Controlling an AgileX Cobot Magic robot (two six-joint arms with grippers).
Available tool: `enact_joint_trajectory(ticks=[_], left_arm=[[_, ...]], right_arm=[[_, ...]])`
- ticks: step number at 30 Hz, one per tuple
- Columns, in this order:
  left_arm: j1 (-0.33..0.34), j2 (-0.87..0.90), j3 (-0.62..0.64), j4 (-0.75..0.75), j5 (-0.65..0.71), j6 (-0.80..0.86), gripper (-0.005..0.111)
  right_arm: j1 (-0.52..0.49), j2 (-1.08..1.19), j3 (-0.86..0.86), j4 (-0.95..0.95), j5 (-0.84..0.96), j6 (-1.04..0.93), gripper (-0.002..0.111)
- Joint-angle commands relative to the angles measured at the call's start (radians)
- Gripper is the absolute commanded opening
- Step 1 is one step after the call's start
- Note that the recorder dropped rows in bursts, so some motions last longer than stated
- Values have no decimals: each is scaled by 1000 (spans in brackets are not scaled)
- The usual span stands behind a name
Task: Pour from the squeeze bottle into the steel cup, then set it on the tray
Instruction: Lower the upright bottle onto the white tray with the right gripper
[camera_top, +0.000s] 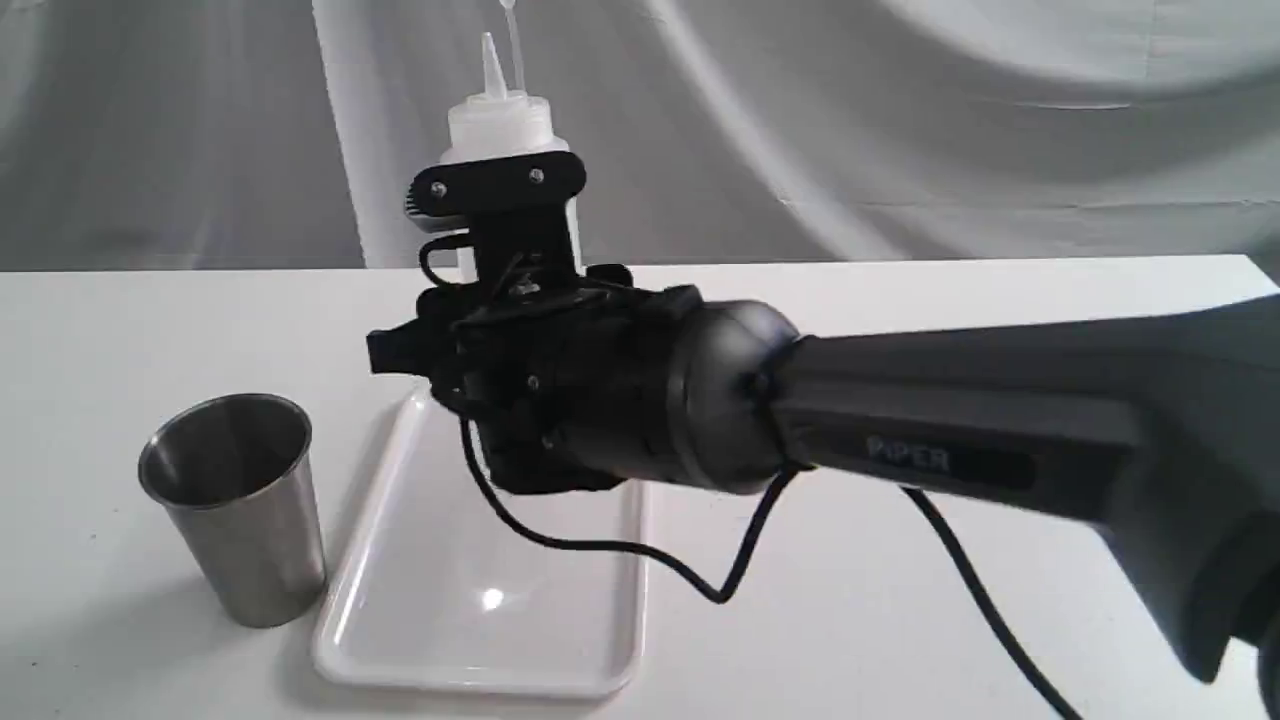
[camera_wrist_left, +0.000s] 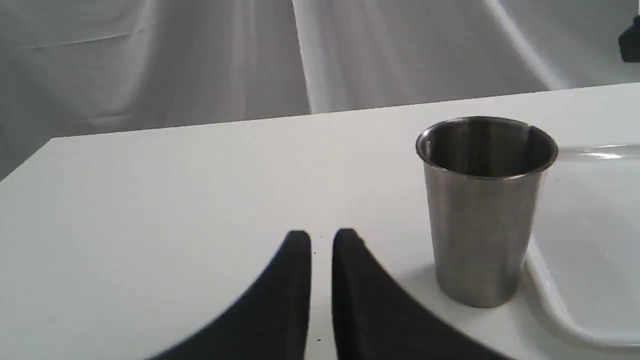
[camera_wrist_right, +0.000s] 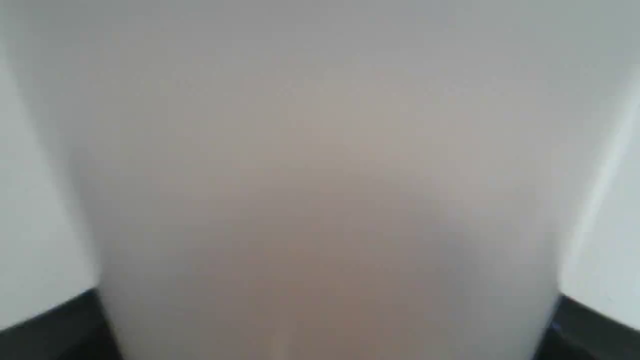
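The white table (camera_top: 1000, 330) spreads under everything, and my right arm (camera_top: 1000, 430) reaches across it from the right side of the exterior view, its dark wrist hanging over the far half of the tray (camera_top: 470, 683). The tray lies flat on the table with its long side running away from the camera; its near half is bare and glossy. My right gripper (camera_wrist_right: 327, 320) is clamped on the squeeze bottle (camera_top: 500, 125), with a black finger (camera_wrist_right: 65, 325) pressed to each side of the translucent body, which fills the wrist view in a blur. The bottle stands upright with its nozzle pointing up, over the tray's far end; my wrist hides its base, so I cannot tell whether it touches the tray. The steel cup (camera_top: 245, 520) stands upright on the table just beside the tray's left edge, mouth up and well apart from the bottle. My left gripper (camera_wrist_left: 322, 237) is held well above the table near the cup with its fingers drawn almost together, only a thin slit between them and nothing in it.
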Motion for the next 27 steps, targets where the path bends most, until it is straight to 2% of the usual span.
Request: enact_joint_trajectory(ticks=[1, 16, 19, 24, 27], left_arm=[[3, -5, 4, 0, -8, -2, 8], [3, -5, 4, 0, -8, -2, 8], [3, -5, 4, 0, -8, -2, 8], [3, -5, 4, 0, -8, -2, 8], [3, -5, 4, 0, -8, -2, 8]], right_arm=[[-23, -24, -43, 62, -78, -139, 0], [-80, -24, -67, 459, -409, -654, 0], [-84, -24, -67, 601, -481, -849, 0], [-84, -22, -67, 955, -631, -1340, 0], [-84, -16, -67, 1068, -675, -1446, 0]])
